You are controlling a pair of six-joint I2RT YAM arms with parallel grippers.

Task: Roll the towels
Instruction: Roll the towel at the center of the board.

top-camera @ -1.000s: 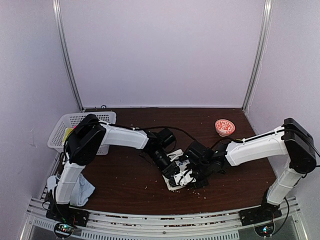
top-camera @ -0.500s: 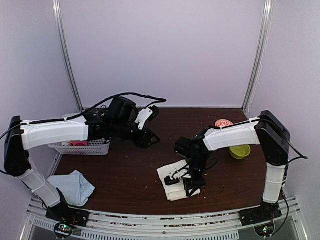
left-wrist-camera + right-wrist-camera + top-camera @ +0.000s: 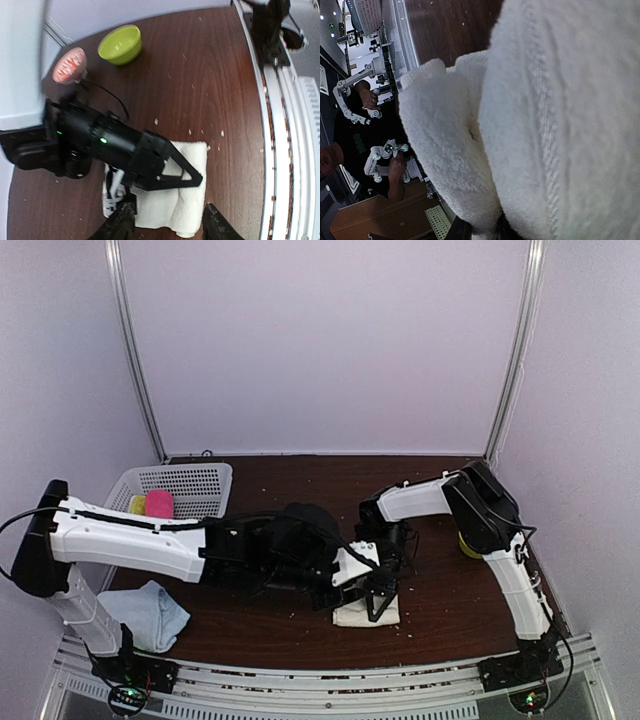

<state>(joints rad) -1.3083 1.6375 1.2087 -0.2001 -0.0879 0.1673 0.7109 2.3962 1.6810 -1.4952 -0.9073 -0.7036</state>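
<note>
The cream-white towel (image 3: 366, 613) lies folded and partly rolled on the dark table near the front middle. It also shows in the left wrist view (image 3: 175, 200) and fills the right wrist view (image 3: 545, 125). My right gripper (image 3: 379, 597) points down onto it, and its fingers (image 3: 461, 231) pinch a thick fold of it. My left gripper (image 3: 340, 583) is open beside it, its fingertips (image 3: 122, 220) held well above the table without gripping. The pale blue towel (image 3: 150, 612) lies crumpled at the front left, away from both grippers.
A white basket (image 3: 190, 480) at the back left holds a small yellow roll (image 3: 136, 504) and a pink roll (image 3: 159, 503). A green bowl (image 3: 120, 44) and a red patterned bowl (image 3: 69, 65) stand at the right. Crumbs dot the table.
My left arm has swung from near the basket to the centre, its gripper now near the white towel. My right arm has shifted, and the towel looks more bunched up.
</note>
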